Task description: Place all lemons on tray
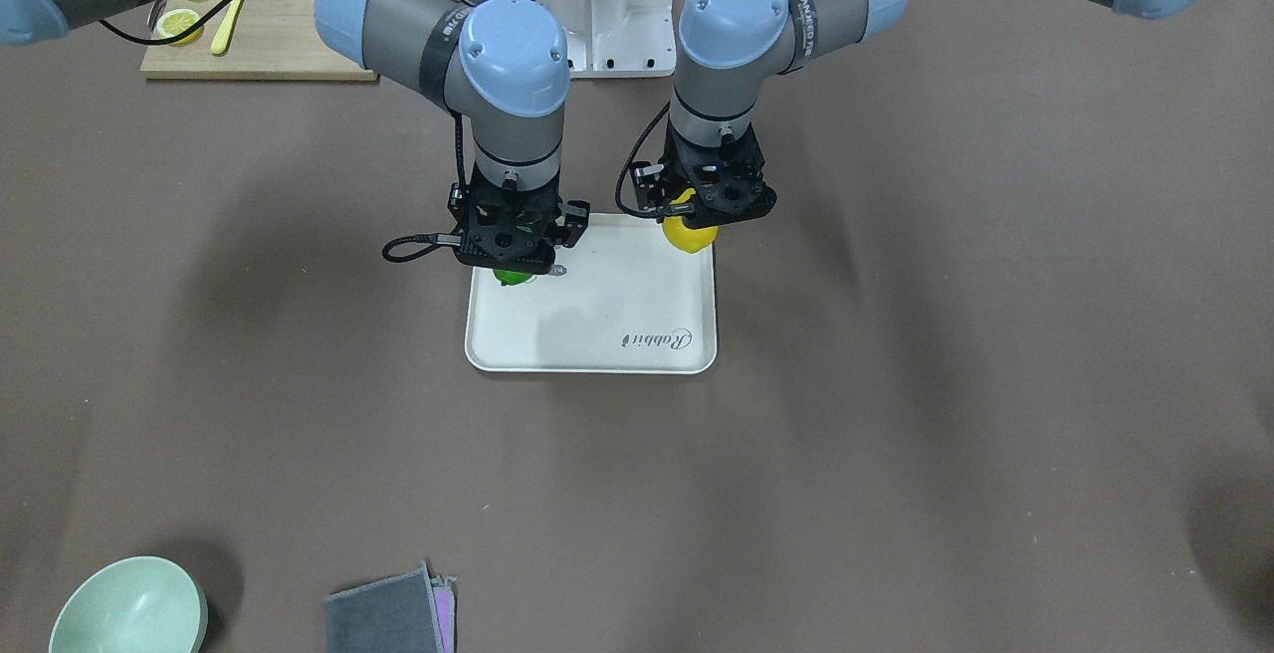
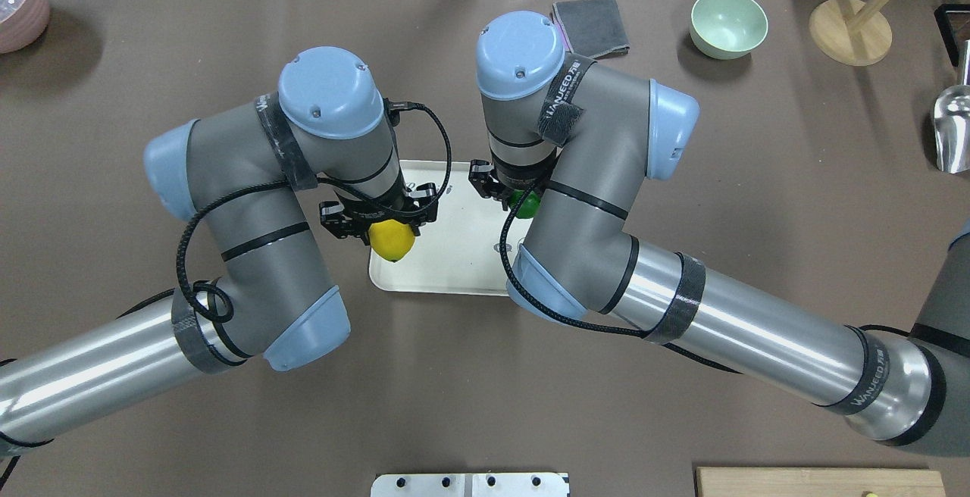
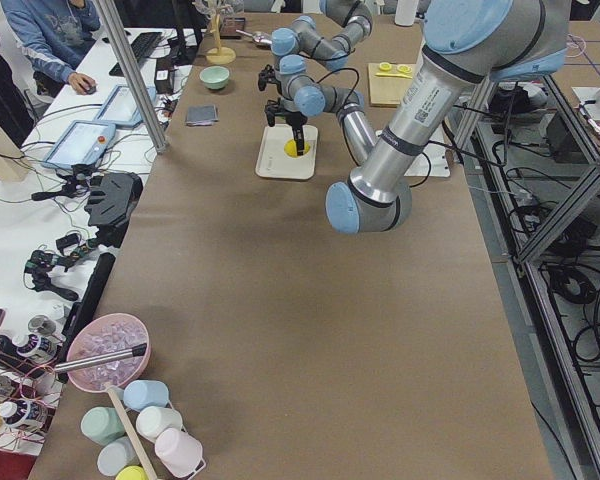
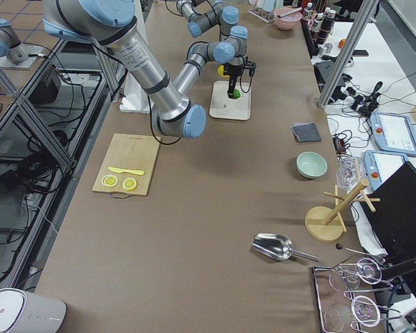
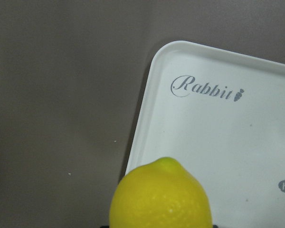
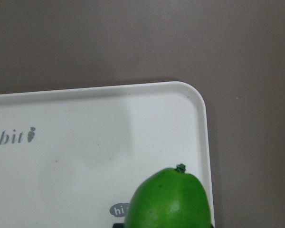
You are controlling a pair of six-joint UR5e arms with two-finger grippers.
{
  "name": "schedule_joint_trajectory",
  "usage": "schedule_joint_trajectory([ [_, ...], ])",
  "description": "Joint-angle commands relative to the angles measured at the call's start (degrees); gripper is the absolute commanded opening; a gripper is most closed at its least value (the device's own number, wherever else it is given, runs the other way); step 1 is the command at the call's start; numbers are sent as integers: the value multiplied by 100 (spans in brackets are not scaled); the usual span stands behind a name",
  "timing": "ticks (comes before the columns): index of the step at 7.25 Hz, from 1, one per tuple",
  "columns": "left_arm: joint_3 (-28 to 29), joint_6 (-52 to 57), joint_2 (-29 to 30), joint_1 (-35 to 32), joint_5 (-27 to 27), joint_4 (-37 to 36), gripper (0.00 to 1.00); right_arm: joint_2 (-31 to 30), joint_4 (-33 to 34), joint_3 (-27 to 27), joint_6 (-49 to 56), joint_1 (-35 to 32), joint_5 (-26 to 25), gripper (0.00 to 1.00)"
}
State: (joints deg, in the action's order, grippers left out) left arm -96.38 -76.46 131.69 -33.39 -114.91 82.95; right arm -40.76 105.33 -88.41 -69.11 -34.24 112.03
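Observation:
The cream-white tray (image 1: 617, 315) with "Rabbit" script lies at the table's middle, also in the overhead view (image 2: 455, 262). My left gripper (image 1: 694, 218) is shut on the bright yellow lemon (image 1: 690, 235) and holds it over the tray's edge near a corner (image 5: 147, 95). The lemon also shows in the overhead view (image 2: 392, 241) and the left wrist view (image 5: 161, 197). My right gripper (image 1: 513, 270) is shut on the glossy green lemon (image 1: 513, 278) over the opposite side of the tray (image 6: 85, 142). The green lemon also shows in the overhead view (image 2: 525, 204) and the right wrist view (image 6: 170, 199).
A wooden cutting board (image 1: 269, 46) with lemon slices (image 1: 179, 26) and a yellow knife (image 1: 227, 26) lies near the robot's right side. A green bowl (image 2: 729, 23) and a grey cloth (image 2: 591, 26) lie at the far edge. A wooden stand (image 2: 849, 27) and a metal scoop (image 2: 951, 129) are at the far right.

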Motion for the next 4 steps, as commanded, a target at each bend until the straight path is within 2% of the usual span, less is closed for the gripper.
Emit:
schedule_joint_trajectory([
  [1,661,-142,32,69,30,790,0,-2,-317,331,38,23,-23,0],
  [3,1058,-106,6,61,73,1248,0,-29,-652,631,47,31,-155,0],
  [4,1077,-115,-11,61,196,1276,0,-55,-662,641,38,92,-251,0],
])
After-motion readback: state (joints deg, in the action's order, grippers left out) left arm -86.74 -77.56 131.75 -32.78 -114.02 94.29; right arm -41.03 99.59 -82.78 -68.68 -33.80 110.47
